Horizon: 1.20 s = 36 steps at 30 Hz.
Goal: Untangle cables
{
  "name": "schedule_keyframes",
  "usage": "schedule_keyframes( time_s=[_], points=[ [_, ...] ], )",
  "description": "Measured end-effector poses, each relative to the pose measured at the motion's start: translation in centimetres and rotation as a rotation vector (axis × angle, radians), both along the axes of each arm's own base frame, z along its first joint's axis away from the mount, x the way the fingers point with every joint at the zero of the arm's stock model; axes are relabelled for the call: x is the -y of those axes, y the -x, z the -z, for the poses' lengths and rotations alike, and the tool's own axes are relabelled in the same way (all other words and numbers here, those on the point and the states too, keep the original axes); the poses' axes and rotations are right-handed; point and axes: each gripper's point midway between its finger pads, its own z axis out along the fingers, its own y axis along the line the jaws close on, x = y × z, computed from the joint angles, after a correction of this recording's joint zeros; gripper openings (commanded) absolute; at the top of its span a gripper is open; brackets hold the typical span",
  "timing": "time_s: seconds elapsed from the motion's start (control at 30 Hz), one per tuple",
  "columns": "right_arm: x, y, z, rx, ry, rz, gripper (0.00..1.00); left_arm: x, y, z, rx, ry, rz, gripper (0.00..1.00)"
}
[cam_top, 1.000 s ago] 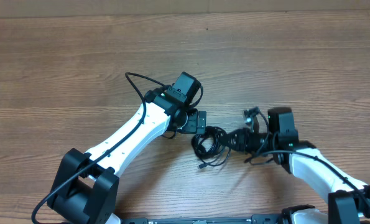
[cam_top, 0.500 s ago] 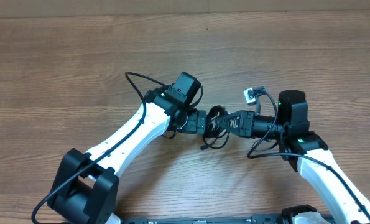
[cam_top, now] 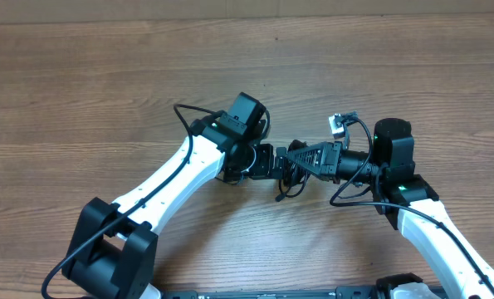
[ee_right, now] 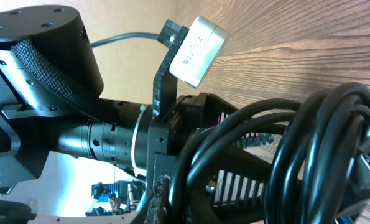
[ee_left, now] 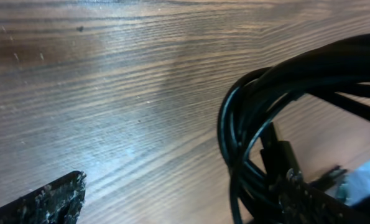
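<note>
The cables (cam_top: 286, 177) are one small black knotted bundle, lifted between the two grippers at the table's middle. One loose end (cam_top: 279, 198) dangles toward the front. My right gripper (cam_top: 301, 158) is shut on the bundle and holds it against my left gripper (cam_top: 269, 162). In the left wrist view the left gripper (ee_left: 175, 205) is open, its fingers wide apart, with the looped cables (ee_left: 253, 118) lying against its right finger. In the right wrist view the cables (ee_right: 309, 143) fill the foreground around the right gripper (ee_right: 234, 205), with the left arm's gripper right behind them.
The wooden table (cam_top: 105, 75) runs all around. The left arm's thick black wire (cam_top: 193, 112) arcs behind its wrist. A small white module (cam_top: 338, 124) sticks up from the right wrist. Both arm bases stand at the front edge.
My right gripper has carried the bundle up off the table. The left arm has barely moved.
</note>
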Motion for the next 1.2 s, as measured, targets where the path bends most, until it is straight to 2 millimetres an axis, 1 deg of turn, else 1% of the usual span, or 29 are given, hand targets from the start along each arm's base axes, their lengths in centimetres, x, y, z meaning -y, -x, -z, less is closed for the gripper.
schedule_keyframes(
  time_s=[0.13,0.3,0.37,0.43,0.53,0.57,0.6,0.73,0.8,0.9,0.97,1.03,1.1,1.13,1.2],
  points=[
    [0.1,-0.2,0.0,-0.036,-0.008,0.024,0.04,0.2,-0.1,-0.4,-0.057,0.05,-0.062,0.94],
    [0.0,-0.9,-1.0,-0.06,-0.051,0.052,0.04,0.9,0.1,-1.0,-0.126,0.101,-0.135,0.92],
    [0.0,-1.1,-1.6,-0.069,-0.072,0.062,0.04,1.0,0.2,-1.1,-0.155,0.109,-0.17,0.82],
    [-0.1,-1.3,-1.9,-0.083,-0.089,0.07,0.04,1.0,0.1,-1.1,-0.173,0.111,-0.199,0.7],
    [-0.1,-1.5,-2.4,-0.114,-0.116,0.084,0.04,1.2,-0.2,-1.2,-0.189,0.12,-0.249,0.31],
    [-0.1,-1.5,-2.4,-0.124,-0.12,0.087,0.04,1.3,-0.4,-1.3,-0.184,0.127,-0.258,0.09],
    [-0.1,-1.5,-2.5,-0.139,-0.126,0.091,0.04,1.5,-0.8,-1.4,-0.176,0.138,-0.266,0.04],
    [-0.1,-1.6,-2.5,-0.166,-0.134,0.105,0.04,1.4,-2.0,-1.4,-0.12,0.131,-0.289,0.04],
    [0.0,-1.8,-2.4,-0.168,-0.132,0.115,0.04,0.9,-2.5,-1.0,-0.081,0.096,-0.29,0.04],
    [0.1,-1.7,-1.9,-0.171,-0.113,0.122,0.04,-0.7,-3.0,-0.4,-0.034,0.03,-0.283,0.04],
    [0.2,-1.4,-0.8,-0.198,-0.08,0.127,0.04,-2.2,-3.0,0.0,-0.036,-0.016,-0.278,0.04],
    [0.5,-1.0,0.9,-0.245,-0.028,0.144,0.04,-3.9,-3.3,0.1,-0.036,-0.054,-0.277,0.04],
    [1.2,-0.5,3.0,-0.309,0.044,0.185,0.04,-5.1,-3.8,-0.1,-0.024,-0.072,-0.27,0.04],
    [1.6,-0.4,4.1,-0.337,0.085,0.212,0.04,-5.4,-4.1,-0.4,-0.012,-0.073,-0.261,0.04],
    [2.7,0.0,6.1,-0.393,0.171,0.269,0.04,-5.4,-4.6,-1.0,0.016,-0.056,-0.229,0.04]
  ],
)
